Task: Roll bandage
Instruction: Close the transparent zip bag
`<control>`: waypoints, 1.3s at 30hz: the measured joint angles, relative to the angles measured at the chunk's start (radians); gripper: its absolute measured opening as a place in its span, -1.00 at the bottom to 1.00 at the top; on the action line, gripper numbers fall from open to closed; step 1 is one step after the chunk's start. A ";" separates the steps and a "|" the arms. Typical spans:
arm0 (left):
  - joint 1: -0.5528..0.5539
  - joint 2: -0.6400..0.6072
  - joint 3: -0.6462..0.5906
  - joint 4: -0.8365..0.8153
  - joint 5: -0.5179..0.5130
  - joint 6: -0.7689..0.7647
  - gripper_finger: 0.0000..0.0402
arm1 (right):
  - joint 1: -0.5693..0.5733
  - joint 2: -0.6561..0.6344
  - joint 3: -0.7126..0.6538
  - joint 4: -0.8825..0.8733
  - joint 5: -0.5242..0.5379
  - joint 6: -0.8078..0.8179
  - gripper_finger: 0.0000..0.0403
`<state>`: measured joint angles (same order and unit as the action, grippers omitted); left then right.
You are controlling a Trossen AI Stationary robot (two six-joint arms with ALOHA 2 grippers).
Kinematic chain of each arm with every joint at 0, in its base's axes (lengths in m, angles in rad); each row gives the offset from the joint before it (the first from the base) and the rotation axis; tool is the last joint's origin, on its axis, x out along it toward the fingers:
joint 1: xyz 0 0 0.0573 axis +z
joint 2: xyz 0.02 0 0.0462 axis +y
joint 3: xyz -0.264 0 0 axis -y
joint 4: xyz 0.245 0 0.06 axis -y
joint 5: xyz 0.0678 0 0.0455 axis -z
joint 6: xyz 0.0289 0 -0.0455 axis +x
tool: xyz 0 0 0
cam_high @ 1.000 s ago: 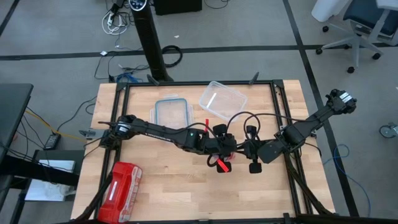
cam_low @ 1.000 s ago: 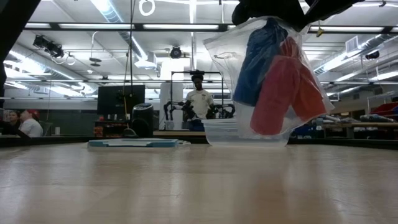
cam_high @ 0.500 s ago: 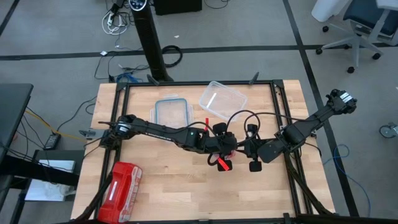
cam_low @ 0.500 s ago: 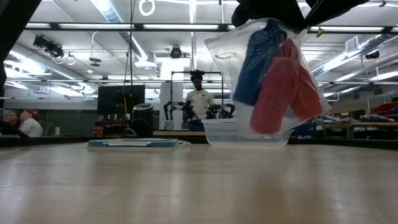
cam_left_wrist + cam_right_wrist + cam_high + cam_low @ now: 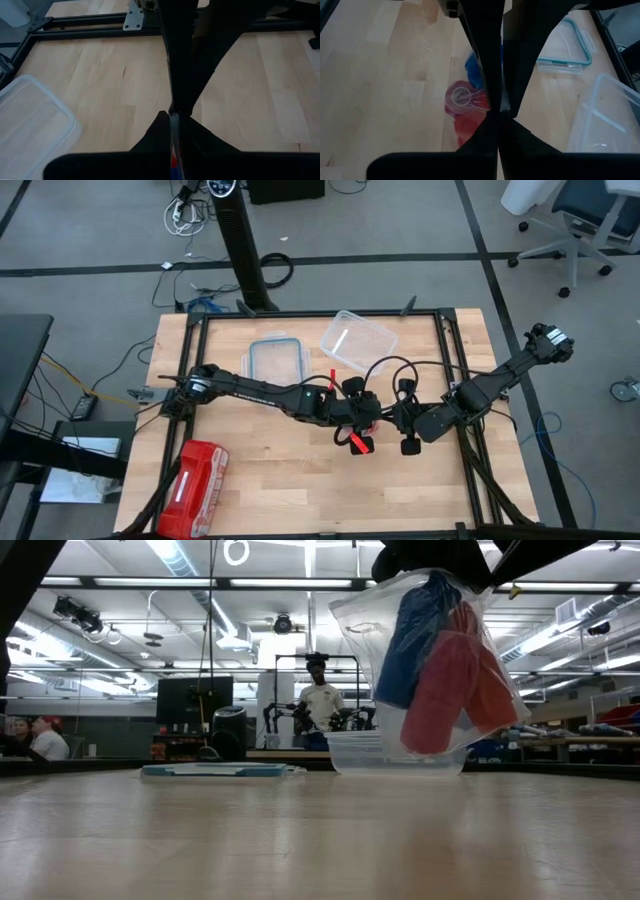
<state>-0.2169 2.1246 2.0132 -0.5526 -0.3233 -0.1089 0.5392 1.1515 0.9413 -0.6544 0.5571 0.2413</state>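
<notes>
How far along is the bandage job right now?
Little looks done: the bright blue fabric bandage is bunched inside a clear plastic bag with red-pink fabric rolls. In hand: left hand and right hand, both shut, hold the bag's top above the wooden table. Left: extracting and rolling.

I see even, bright overhead light from the ceiling strip lamps (image 5: 200,582); soft shadows lie on the table (image 5: 270,470) beneath the arms, and its near surface blurs.

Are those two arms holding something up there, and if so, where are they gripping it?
Yes: a clear bag with the bandage and red rolls inside hangs above the table. Both grippers pinch its top edge.
</notes>
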 joint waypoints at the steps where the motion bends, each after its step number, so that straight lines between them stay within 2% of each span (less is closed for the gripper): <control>1: 0.000 0.000 0.000 -0.001 0.001 0.000 -0.93 | 0.000 0.000 0.000 0.000 0.000 0.000 -0.99; 11: 0.000 0.000 0.001 -0.003 0.004 0.000 -0.93 | 0.000 -0.002 0.000 -0.013 0.015 0.022 -0.99; 15: -0.005 -0.004 0.008 0.024 0.032 -0.004 -0.93 | -0.004 0.004 -0.011 -0.147 -0.012 0.106 -0.92; 19: -0.008 -0.010 0.010 0.057 0.068 -0.001 -0.93 | -0.009 -0.004 -0.028 -0.105 -0.021 0.139 -0.76; 23: -0.008 -0.005 0.006 0.049 0.058 0.000 -0.93 | -0.010 -0.011 -0.042 -0.023 -0.023 0.126 -0.58; 29: -0.009 -0.005 0.005 0.025 0.055 0.002 -0.93 | 0.025 -0.043 -0.042 -0.013 -0.025 0.116 -0.39; 34: -0.008 -0.005 0.005 0.034 0.051 0.003 -0.93 | 0.046 -0.058 -0.042 0.023 -0.023 0.114 -0.30; 39: -0.008 -0.004 0.005 0.036 0.051 0.003 -0.93 | 0.053 -0.058 -0.042 0.076 -0.024 0.061 -0.31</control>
<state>-0.2251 2.1206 2.0178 -0.5161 -0.2718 -0.1059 0.5919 1.0931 0.8993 -0.5782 0.5330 0.3023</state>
